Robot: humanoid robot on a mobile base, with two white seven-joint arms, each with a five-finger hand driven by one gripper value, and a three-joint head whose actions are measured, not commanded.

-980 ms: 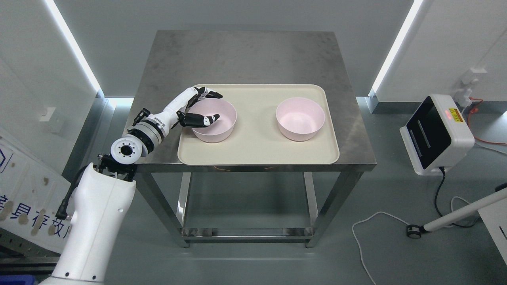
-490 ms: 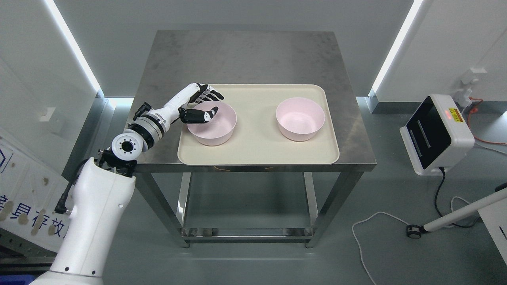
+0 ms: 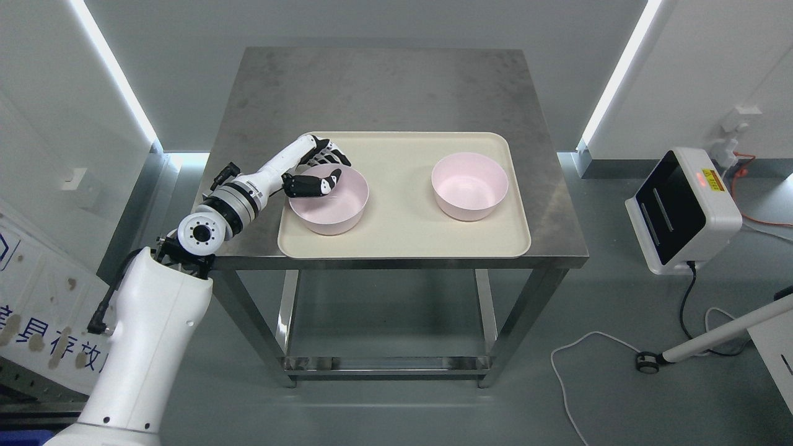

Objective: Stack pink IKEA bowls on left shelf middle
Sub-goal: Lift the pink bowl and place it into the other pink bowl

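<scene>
Left hand (image 3: 313,170), fingers (image 3: 331,153) curled

Partly cut-off Chinese characters on white board (image 3: 37,322)

A lab-like test room is suggested by bare grey walls, a steel table (image 3: 384,93) and a wheeled device (image 3: 681,210).

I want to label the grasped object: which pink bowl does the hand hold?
The left bowl: the left hand grips its rim. The right bowl stands untouched.
</scene>
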